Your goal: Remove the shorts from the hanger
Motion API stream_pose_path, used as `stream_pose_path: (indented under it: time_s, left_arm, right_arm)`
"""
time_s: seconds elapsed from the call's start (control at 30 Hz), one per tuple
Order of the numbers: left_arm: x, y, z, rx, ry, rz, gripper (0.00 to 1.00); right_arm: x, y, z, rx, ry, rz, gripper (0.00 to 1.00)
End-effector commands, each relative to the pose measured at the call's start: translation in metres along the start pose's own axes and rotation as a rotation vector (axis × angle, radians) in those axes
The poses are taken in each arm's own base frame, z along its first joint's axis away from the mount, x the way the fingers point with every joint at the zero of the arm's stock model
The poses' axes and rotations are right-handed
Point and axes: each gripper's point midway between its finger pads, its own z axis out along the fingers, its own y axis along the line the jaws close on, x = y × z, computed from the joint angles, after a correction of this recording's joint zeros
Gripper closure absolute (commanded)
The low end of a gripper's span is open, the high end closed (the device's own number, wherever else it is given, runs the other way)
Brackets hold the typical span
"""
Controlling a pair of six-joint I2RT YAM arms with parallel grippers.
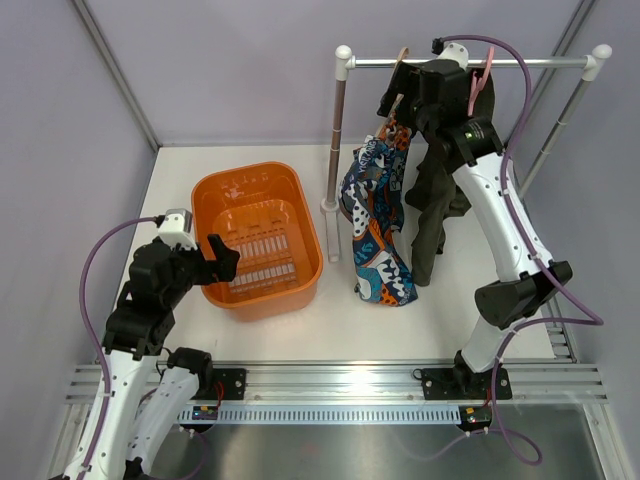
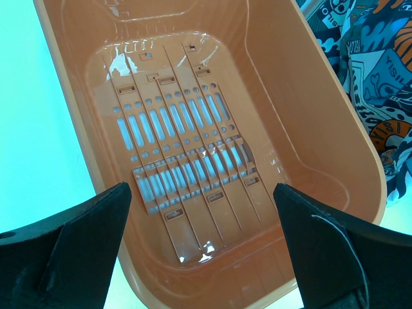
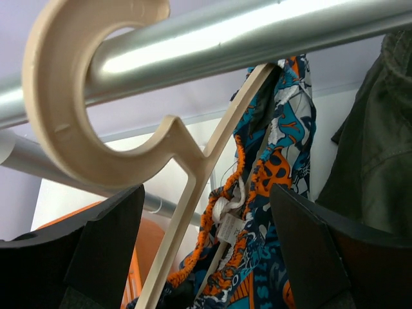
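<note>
the wide-open right end effector (image 3: 206,248) is being held at the hanger (image 3: 59,122), upper right; the waistband of the shorts (image 3: 283,174) should be pinched

The left arm (image 1: 140,305) sits folded at the near left; the left gripper (image 1: 222,258) points right, jaws spread wide. The right arm (image 1: 498,215) stretches tall toward the far right; the right gripper (image 1: 398,105) aims left, jaws also wide apart.
</note>
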Motion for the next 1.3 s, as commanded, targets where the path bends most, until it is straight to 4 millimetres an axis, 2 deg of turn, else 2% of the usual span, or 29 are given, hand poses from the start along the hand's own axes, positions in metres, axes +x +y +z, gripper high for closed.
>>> stream_pose_path:
  time_s: [0.0, 0.27, 0.47, 0.67, 0.9, 1.0, 1.07, 1.17, 1.27]
  left_arm:
    - [-0.007, -0.002, 0.002, 0.01, -0.031, 0.004, 0.01]
    - [-0.006, -0.001, 0.002, 0.01, -0.031, 0.003, 0.01]
    - [-0.006, -0.001, 0.002, 0.009, -0.031, 0.003, 0.01]
    - [-0.006, -0.001, 0.001, 0.009, -0.033, 0.003, 0.01]
    - [-0.006, -0.002, 0.002, 0.011, -0.03, 0.003, 0.01]
    - [-0.007, -0.001, 0.002, 0.009, -0.033, 0.003, 0.01]
    - [-0.007, -0.001, 0.001, 0.009, -0.034, 0.003, 0.01]
    - [-0.006, -0.002, 0.001, 0.012, -0.032, 0.003, 0.01]
    - [-0.006, -0.002, 0.002, 0.012, -0.028, 0.005, 0.01]
  right_arm:
    - [-0.026, -0.001, 0.004, 0.041, -0.104, 0.0, 0.14]
    - [-0.024, 0.002, 0.017, 0.047, -0.103, -0.002, 0.21]
    - [-0.02, 0.001, 0.026, 0.064, -0.095, -0.009, 0.32]
    - [-0.012, -0.001, 0.031, 0.072, -0.077, -0.013, 0.56]
    - [-0.012, -0.006, 0.029, 0.087, -0.095, -0.017, 0.66]
    - [-0.01, -0.009, 0.031, 0.103, -0.086, -0.034, 0.74]
    - [-0.008, -0.011, 0.031, 0.112, -0.081, -0.045, 0.87]
    - [-0.007, -0.016, 0.03, 0.137, -0.081, -0.059, 0.99]
    - [-0.008, -0.019, 0.026, 0.146, -0.083, -0.076, 1.0]
